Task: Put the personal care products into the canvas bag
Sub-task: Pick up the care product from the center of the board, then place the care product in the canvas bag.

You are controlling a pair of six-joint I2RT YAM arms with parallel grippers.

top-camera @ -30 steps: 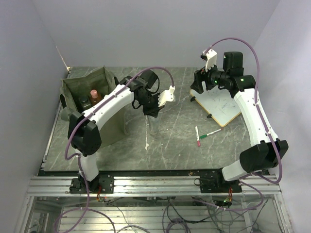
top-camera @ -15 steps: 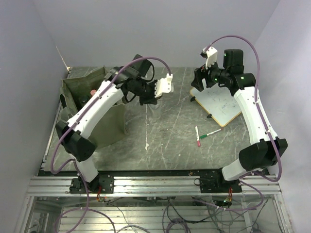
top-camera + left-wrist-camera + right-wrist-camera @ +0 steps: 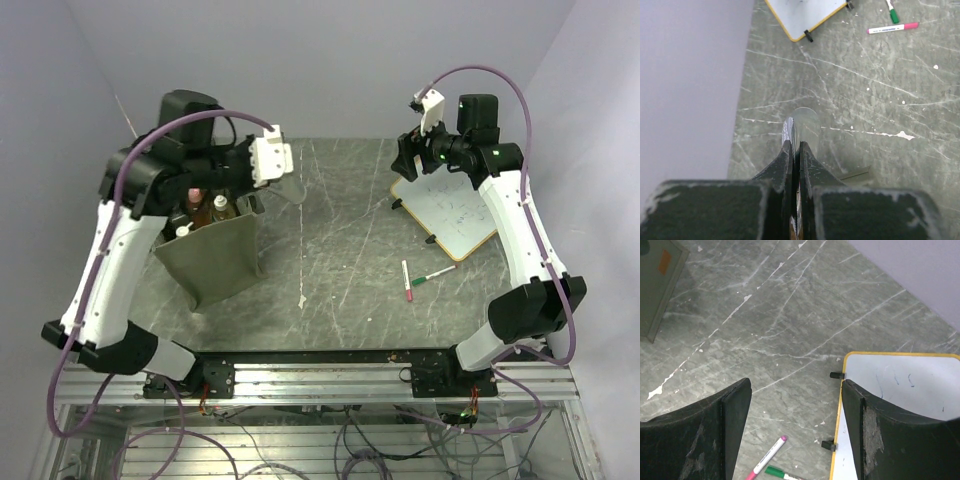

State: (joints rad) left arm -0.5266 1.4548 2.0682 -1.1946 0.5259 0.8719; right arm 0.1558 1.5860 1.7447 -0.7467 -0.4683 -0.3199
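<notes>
Two markers (image 3: pixel 406 281), whiteboard (image 3: pixel 455 215) below spread right pincer (image 3: pixel 796 390); left pincer (image 3: pixel 796 145) clamps clear bottle (image 3: pixel 289 190) by bag (image 3: pixel 215 265).

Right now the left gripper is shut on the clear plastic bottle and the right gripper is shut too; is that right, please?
The right gripper is open, per the right wrist view; the left gripper does clamp the clear plastic bottle.

pale lilac walls (image 3: pixel 330 60), green marble tabletop (image 3: pixel 330 260)

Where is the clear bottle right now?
Top view, left side: the clear bottle is pinched in the left end effector, in the air just right of the canvas bag rim.
</notes>
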